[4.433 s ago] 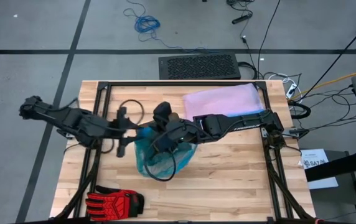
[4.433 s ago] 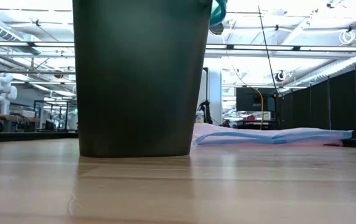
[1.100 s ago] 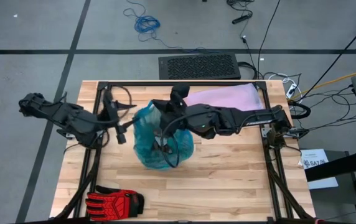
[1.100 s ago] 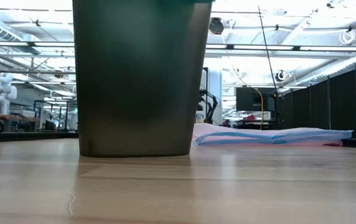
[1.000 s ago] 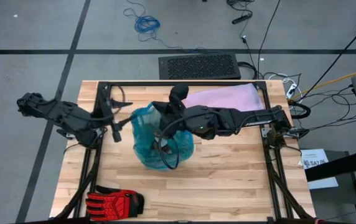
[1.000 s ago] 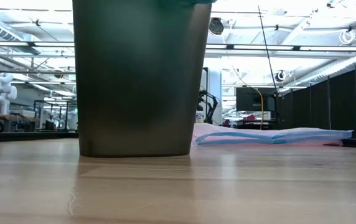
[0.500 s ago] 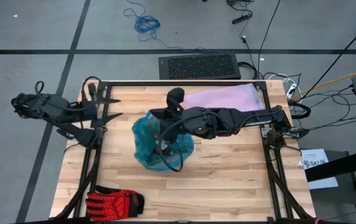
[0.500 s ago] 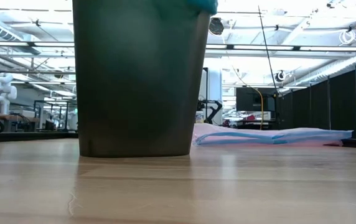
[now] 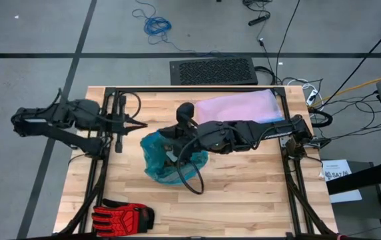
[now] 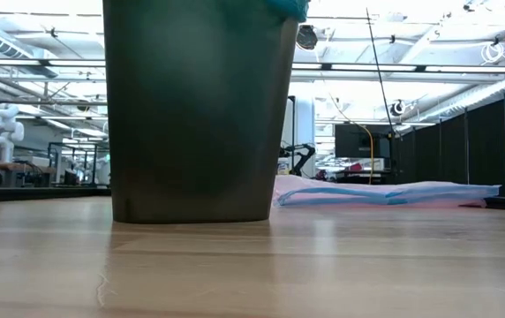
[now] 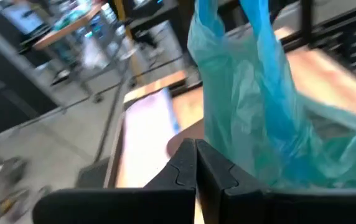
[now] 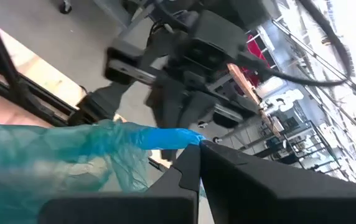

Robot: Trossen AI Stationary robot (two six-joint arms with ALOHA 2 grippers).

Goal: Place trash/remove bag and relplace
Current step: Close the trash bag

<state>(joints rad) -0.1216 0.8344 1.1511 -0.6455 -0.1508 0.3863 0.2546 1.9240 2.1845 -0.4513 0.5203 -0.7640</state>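
The teal bag (image 9: 172, 160) bulges over the dark bin (image 10: 195, 115) at the table's middle, and a bit of its rim (image 10: 290, 7) shows at the bin's top in the low view. My right gripper (image 9: 168, 135) reaches in from the right and is shut on the bag's top. My left gripper (image 9: 139, 125) is shut just left of the bag (image 11: 259, 118), with nothing between its fingers. Some white and brown trash shows inside the bag. My right gripper pinches the bag's blue drawstring rim (image 12: 168, 137) between its two shut fingers. The fingers come at it about level from the table's right side. The rest of the bag hangs slack below the fingers, over the bin.
A pale lilac bag (image 9: 238, 107) lies flat at the far right of the table. A red-and-black glove (image 9: 120, 215) lies at the near left corner. A black frame rail (image 9: 190, 90) runs along the table's far and side edges.
My left gripper has moved slightly toward the table's far edge, turned a little, and shut. My right gripper has shifted slightly toward the near edge with the bag's rim, and the bag's top has been lifted higher.
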